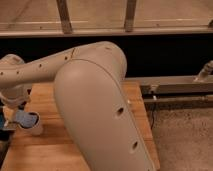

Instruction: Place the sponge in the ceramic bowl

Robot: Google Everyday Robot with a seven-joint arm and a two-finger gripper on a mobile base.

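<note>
Camera view: pincer still well above the sponge, far out at nine o'clock.
The pincer (pixel 12 109) hangs below the wrist at the left edge; I cannot tell whether it is open or gripping. Some way below its tip, toward four o'clock, the light-blue sponge (pixel 22 118) lies at the mouth of the white cup (pixel 31 128) on the wooden surface (pixel 42 147). The arm (pixel 100 115) fills the middle and hides the ceramic bowl, so the sponge is not in it. I judge this the pick-up step: next comes a move down, a sure hold on the soft pad, a lift clear of the cup, then a carry to the bowl.
</note>
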